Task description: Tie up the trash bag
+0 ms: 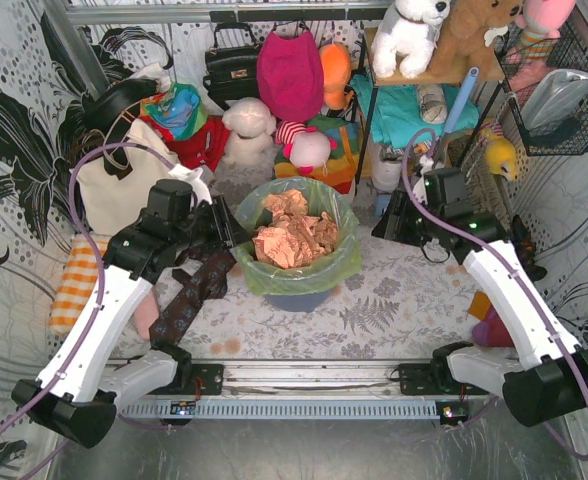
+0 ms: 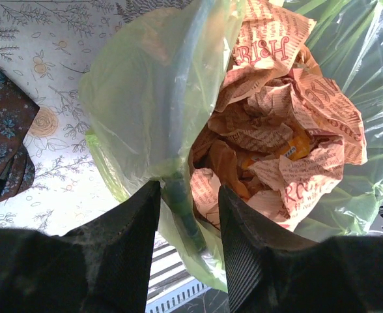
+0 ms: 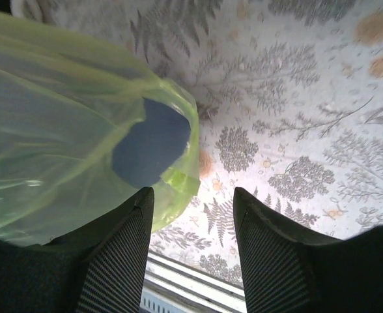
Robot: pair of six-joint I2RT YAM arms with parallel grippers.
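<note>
At the table's (image 1: 404, 300) middle, both claws spread beside the open trash bag (image 2: 146, 98).
Leftmost, the left gripper (image 2: 188, 192) stands with jaws apart astride a rolled strand of the bag's rim, unpinched, probably lined up to gather it. The bag lines the bin (image 1: 299, 299), full of crumpled paper (image 2: 276, 130), untied. The right gripper (image 3: 193, 195) is spread just beside the overhanging hem, holding nothing.

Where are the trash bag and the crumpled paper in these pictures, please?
trash bag (image 1: 324, 275): top external view, on its front overhang.
crumpled paper (image 2: 276, 124): left wrist view, middle of the heap.
</note>
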